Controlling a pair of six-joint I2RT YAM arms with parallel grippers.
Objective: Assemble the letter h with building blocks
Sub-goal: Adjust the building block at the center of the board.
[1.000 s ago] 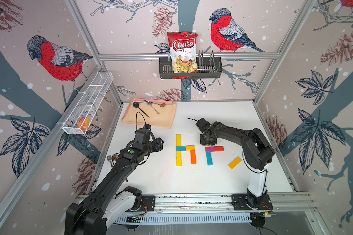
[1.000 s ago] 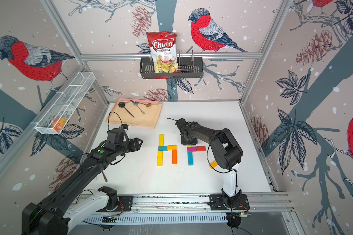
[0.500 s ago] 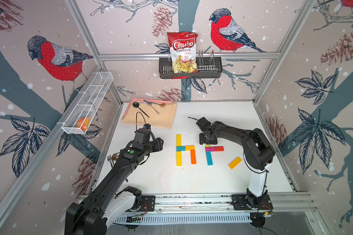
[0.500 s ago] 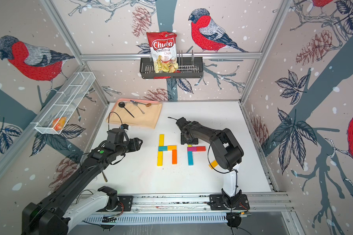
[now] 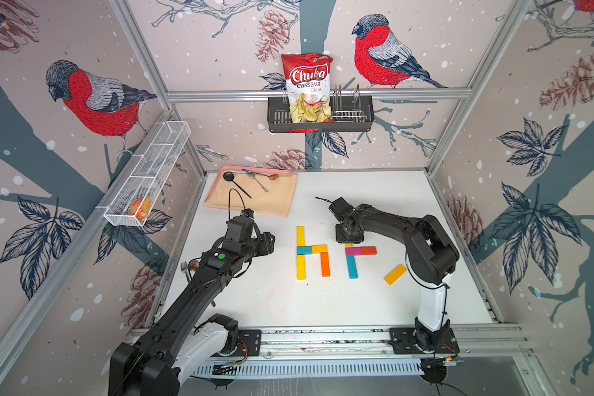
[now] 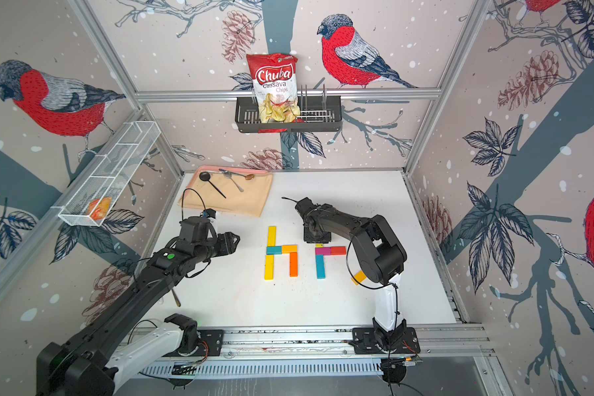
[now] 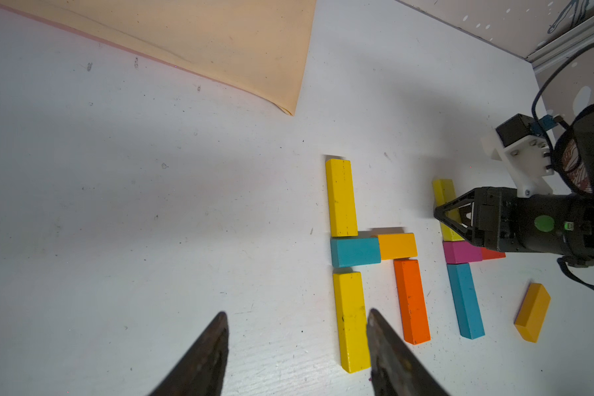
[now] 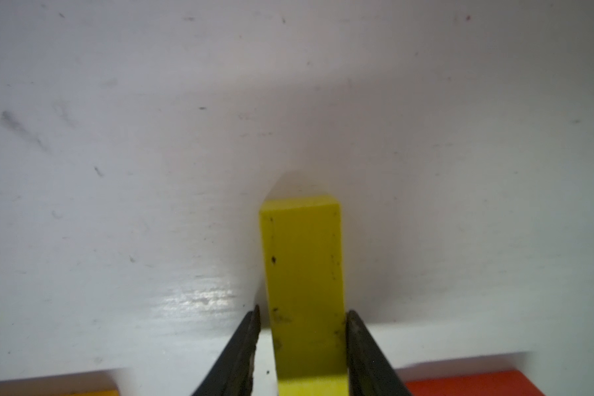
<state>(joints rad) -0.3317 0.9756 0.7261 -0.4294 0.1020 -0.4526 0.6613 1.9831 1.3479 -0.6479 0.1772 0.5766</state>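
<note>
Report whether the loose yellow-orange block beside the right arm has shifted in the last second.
No. The flat yellow-orange rectangular block lies tilted in the same spot, just as far from the upright teal block as before.

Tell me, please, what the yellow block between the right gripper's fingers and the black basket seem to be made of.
The yellow block: probably painted wood, matte; dark chips and scuffs along its edges. The black basket: likely coated metal; thin slotted walls and wire dividers.
</note>
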